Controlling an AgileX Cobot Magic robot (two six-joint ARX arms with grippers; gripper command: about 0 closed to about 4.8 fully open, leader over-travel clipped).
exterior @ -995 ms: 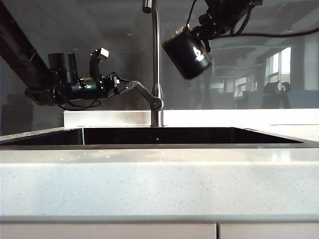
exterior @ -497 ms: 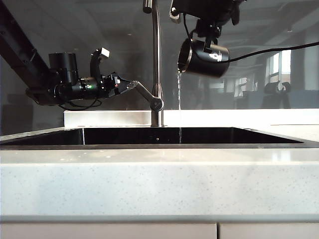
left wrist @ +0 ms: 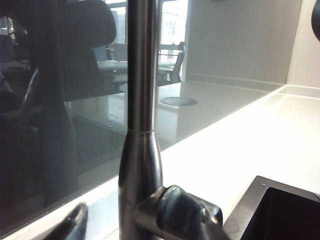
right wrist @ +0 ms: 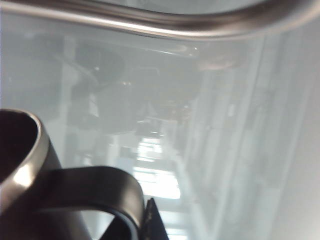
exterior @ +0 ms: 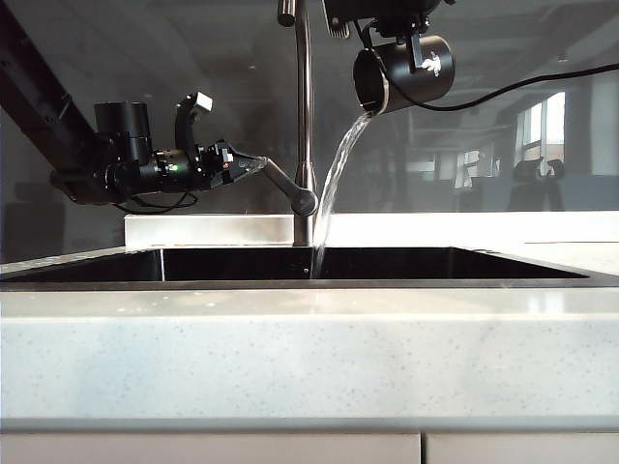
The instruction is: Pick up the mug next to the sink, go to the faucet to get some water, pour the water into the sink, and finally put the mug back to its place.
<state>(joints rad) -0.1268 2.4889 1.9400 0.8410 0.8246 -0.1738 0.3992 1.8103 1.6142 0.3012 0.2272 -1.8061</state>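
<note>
The black mug [exterior: 406, 73] hangs high, to the right of the faucet [exterior: 305, 116], lying nearly on its side with its mouth toward the faucet. A stream of water [exterior: 337, 174] arcs from its rim down into the sink [exterior: 435, 263]. My right gripper [exterior: 418, 46] is shut on the mug's handle [right wrist: 100, 182] from above; the steel rim [right wrist: 27, 150] and one fingertip [right wrist: 152, 225] show in the right wrist view. My left gripper [exterior: 242, 164] stays open at the end of the faucet's lever [exterior: 280, 184], one finger [left wrist: 75, 225] showing beside the faucet column [left wrist: 140, 100].
The speckled white countertop [exterior: 309, 358] runs across the front and behind the basin [left wrist: 260, 145]. A dark glossy back wall [exterior: 193, 77] stands close behind the faucet. The faucet's curved spout [right wrist: 165, 22] passes just by the mug. A black cable [exterior: 522, 82] trails from the right arm.
The right wrist has rolled and tipped the mug further over, mouth toward the faucet. The thin trickle has grown into a full stream. The left arm has not moved.
</note>
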